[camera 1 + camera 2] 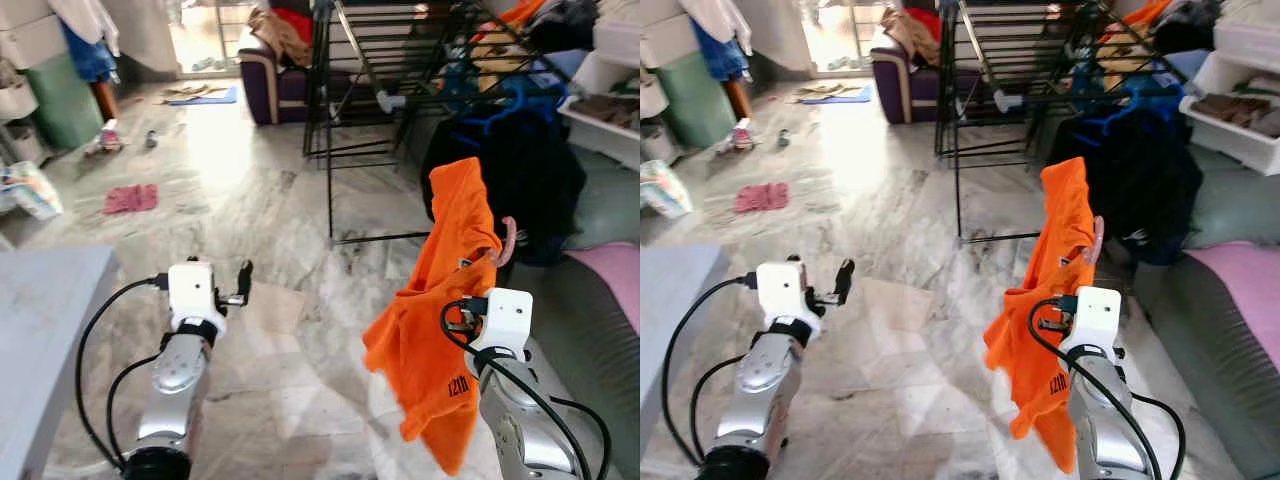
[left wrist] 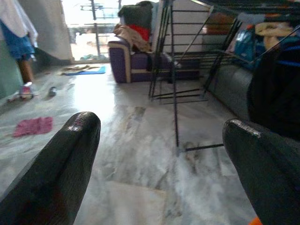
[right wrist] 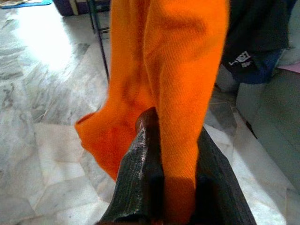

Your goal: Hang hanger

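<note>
An orange shirt (image 1: 440,300) is held up by the right gripper (image 3: 161,187), whose two black fingers (image 3: 140,173) are closed narrowly on the cloth, as is seen in the right wrist view. In the left eye view the shirt is draped over a pink hanger (image 1: 508,240), of which only a curved end can be made out at about 3 o'clock from the shirt's upper part (the rest is covered by fabric). The garment hangs at roughly 4 o'clock from the picture's centre, its lower hem falling beside the silver right arm. The left gripper (image 1: 240,285) is raised at about 8 o'clock from the centre, and nothing is held by it; in the left wrist view its fingers (image 2: 65,164) are spread wide, with bare marble floor (image 1: 250,200) seen between them. A black metal drying rack (image 1: 390,80) is stood at about 1 o'clock, well apart from the shirt, and dark clothes (image 1: 520,170) are hung on blue hangers just beyond the shirt at 2 o'clock. A purple armchair (image 1: 270,75) piled with laundry is placed at 12 o'clock, near the rack. A pink cloth (image 1: 131,198) lies on the floor at 10 o'clock, and the corner of a grey table (image 1: 40,300) is seen at 8 o'clock, beside the left arm.
</note>
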Tool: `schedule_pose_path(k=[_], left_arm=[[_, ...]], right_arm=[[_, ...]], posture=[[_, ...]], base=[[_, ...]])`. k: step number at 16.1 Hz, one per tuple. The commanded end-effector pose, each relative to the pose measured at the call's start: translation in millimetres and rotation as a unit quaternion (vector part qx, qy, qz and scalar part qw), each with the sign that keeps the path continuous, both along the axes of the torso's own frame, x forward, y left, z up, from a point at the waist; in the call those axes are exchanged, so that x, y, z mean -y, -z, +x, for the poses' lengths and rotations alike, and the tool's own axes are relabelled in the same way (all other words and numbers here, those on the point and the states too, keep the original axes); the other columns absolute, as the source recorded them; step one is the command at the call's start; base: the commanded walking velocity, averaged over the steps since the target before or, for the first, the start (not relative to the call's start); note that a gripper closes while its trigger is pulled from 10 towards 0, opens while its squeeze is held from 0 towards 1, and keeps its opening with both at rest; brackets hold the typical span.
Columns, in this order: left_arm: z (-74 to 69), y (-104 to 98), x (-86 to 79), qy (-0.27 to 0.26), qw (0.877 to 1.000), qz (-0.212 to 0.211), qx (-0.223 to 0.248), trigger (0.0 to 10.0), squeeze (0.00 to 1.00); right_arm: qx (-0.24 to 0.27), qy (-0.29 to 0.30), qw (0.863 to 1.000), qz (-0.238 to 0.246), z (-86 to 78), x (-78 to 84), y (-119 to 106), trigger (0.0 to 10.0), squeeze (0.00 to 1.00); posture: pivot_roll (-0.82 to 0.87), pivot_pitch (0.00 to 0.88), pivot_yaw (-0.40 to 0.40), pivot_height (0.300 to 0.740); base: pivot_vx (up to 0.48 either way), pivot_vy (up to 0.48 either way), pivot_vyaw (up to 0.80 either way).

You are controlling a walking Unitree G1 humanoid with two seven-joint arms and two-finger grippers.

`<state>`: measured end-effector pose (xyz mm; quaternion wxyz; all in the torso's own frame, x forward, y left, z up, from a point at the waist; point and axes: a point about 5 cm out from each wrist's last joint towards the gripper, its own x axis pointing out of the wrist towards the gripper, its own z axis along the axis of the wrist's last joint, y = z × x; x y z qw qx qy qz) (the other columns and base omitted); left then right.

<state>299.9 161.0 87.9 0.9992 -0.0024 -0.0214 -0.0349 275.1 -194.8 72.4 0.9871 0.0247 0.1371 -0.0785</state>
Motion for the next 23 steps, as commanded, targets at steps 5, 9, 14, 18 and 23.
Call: schedule_pose_path(k=[5, 9, 14, 18, 23], left_arm=[[-2.0, -0.1, 9.1, 0.017, 1.0, -0.005, -0.002, 10.0, 0.0], [-6.6, 7.9, 18.9, 0.029, 0.999, -0.011, -0.017, 10.0, 0.0], [-1.9, 6.4, 26.6, 0.042, 0.999, -0.012, -0.017, 10.0, 0.0], [1.2, 5.6, 24.9, 0.039, 0.999, -0.009, -0.02, 10.0, 0.0], [-0.8, 8.3, 27.0, 0.042, 0.999, -0.004, -0.027, 10.0, 0.0]], right_arm=[[0.017, 0.015, 1.0, 0.009, 8.6, 4.6, -12.2, 10.0, 0.0], [0.001, 0.026, 1.0, 0.013, 7.7, 9.2, -5.6, 10.0, 0.0], [-0.014, 0.021, 1.0, 0.006, 7.3, 15.3, -0.2, 10.0, 0.0], [-0.04, -0.009, 0.999, 0.007, 9.8, 13.3, 6.7, 10.0, 0.0], [-0.098, -0.063, 0.993, 0.032, 5.8, -2.2, 24.1, 10.0, 0.0]], posture=[[-0.01, 0.0, -0.004, 0.74], [-0.02, 0.0, 0.009, 0.74], [-0.03, 0.0, 0.011, 0.74], [-0.03, 0.0, 0.013, 0.74], [-0.02, 0.0, 0.013, 0.74]], base=[[0.443, 0.0, 0.0], [0.477, 0.0, 0.0], [0.48, 0.0, 0.0], [0.48, 0.0, 0.35], [0.48, 0.0, 0.32]])
